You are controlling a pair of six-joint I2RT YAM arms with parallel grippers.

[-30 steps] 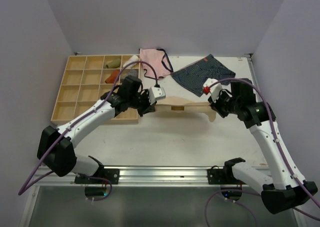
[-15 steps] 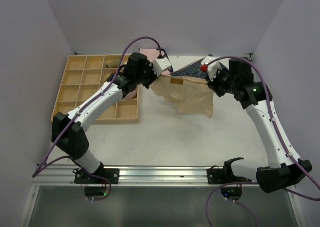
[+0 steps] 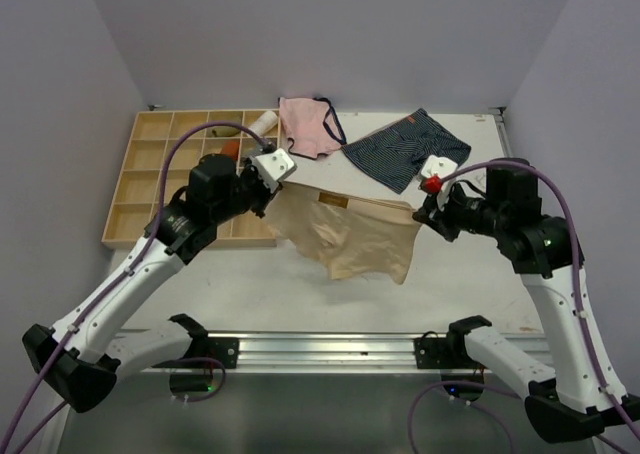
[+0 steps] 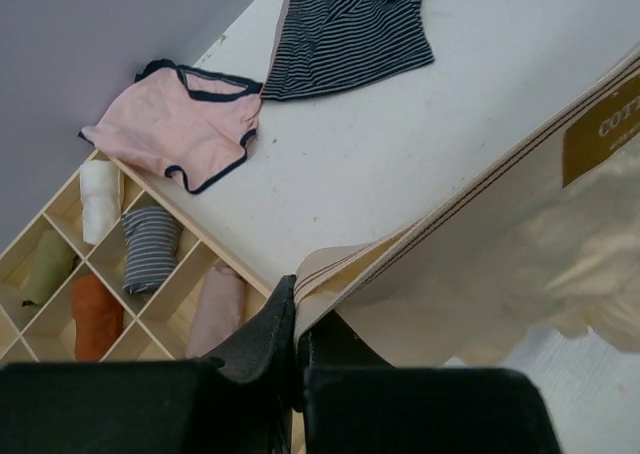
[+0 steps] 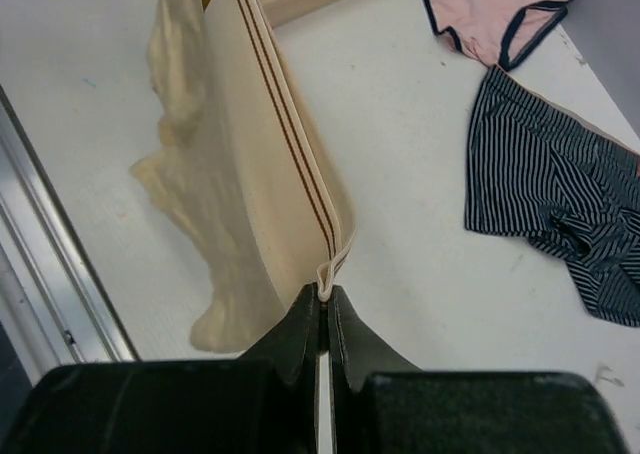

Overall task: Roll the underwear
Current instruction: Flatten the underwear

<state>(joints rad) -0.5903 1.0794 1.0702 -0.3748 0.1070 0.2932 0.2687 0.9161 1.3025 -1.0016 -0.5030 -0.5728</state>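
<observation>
We held the pale peach-beige cloth underwear [image 3: 350, 236] up off the white bench [image 3: 330, 304], stretched by its waistband between the two arms above the middle of the bench. Its loose lower part sagged toward the near side, and we could not tell whether the hem touched the surface. Our left fingers [image 4: 285, 319] were clamped on the left end of the waistband, and our right fingers [image 5: 308, 314] were pinched tight on the right end, where the band folds over.

We judged the step in hand to be laying the cloth out flat before any rolling. To do that well we needed to bring both ends down together, with the band taut and level. The hanging hem should meet the bench first, so that the fabric spread without creases.

At our left stood the wooden compartment tray [image 3: 190, 174], with rolled cloths [image 4: 150, 249] in several cells. Its right edge sat near the left fingers, so it could have snagged that corner. Farther back, the navy striped pair [image 3: 405, 149] lay flat just beyond the right fingers. The pink pair with dark trim [image 3: 310, 126] lay farthest away. Setting down too far back risked overlapping them.
</observation>
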